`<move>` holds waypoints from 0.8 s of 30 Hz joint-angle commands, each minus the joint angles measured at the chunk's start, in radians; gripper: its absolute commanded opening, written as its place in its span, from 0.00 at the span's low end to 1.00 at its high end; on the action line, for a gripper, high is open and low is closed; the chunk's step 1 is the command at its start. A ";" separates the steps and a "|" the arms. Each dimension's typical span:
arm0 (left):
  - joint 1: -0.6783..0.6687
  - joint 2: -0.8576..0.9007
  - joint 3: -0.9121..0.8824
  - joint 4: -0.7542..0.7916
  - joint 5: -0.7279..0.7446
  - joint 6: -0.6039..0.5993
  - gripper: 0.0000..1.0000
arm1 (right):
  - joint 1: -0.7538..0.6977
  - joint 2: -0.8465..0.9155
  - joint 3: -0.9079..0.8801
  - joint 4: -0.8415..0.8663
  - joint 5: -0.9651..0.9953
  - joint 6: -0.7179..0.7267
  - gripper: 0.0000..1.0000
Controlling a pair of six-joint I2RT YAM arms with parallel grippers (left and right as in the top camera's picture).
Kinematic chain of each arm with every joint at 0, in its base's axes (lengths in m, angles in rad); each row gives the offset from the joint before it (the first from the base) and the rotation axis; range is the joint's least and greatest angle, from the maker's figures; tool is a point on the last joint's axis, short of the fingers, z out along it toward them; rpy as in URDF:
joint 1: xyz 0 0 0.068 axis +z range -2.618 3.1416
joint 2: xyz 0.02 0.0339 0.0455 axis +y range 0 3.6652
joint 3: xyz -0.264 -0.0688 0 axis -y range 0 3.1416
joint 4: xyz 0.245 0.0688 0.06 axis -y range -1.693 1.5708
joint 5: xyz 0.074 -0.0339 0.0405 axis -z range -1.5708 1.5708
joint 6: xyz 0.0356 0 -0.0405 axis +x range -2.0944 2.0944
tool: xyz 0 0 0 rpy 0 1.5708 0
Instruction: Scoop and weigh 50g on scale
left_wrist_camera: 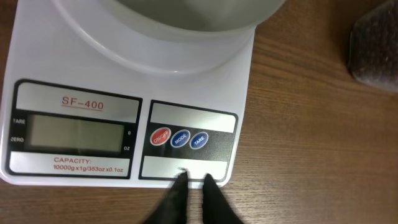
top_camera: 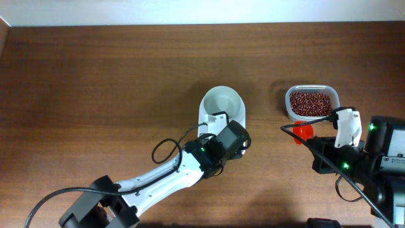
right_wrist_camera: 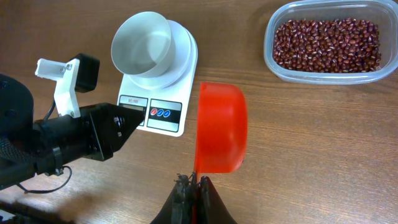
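Scale (top_camera: pixel 221 107), one, stands mid-way on a brown wooden table (top_camera: pixel 95 76), its one white bowl (right_wrist_camera: pixel 144 46) empty. One clear tub (right_wrist_camera: pixel 273 37) to its right holds the beans (top_camera: pixel 310 103). The left gripper (left_wrist_camera: pixel 193 183), fingers barely parted, holds nothing above the scale's front edge; the right gripper (right_wrist_camera: pixel 194 185) is clamped on one orange scoop (right_wrist_camera: pixel 221 127).

Left tool (left_wrist_camera: pixel 194 179) ajar, right tool (right_wrist_camera: pixel 193 180) tight.
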State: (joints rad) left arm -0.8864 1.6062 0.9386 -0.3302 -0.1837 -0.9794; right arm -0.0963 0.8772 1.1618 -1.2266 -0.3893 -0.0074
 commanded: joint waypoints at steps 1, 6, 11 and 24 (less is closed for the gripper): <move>-0.002 -0.018 -0.006 -0.010 0.005 0.012 0.28 | 0.004 0.000 0.000 0.000 0.006 0.000 0.04; -0.002 -0.017 -0.007 -0.012 0.004 0.012 0.99 | 0.004 0.000 0.000 0.006 0.010 0.000 0.04; -0.002 -0.017 -0.007 -0.012 0.003 0.012 0.36 | 0.004 0.000 0.000 0.039 0.009 0.000 0.04; -0.002 0.072 -0.007 0.032 -0.097 -0.060 0.00 | 0.004 0.087 0.000 0.072 0.009 0.000 0.04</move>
State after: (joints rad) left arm -0.8864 1.6176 0.9386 -0.3210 -0.2527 -1.0096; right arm -0.0963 0.9493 1.1618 -1.1713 -0.3889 -0.0067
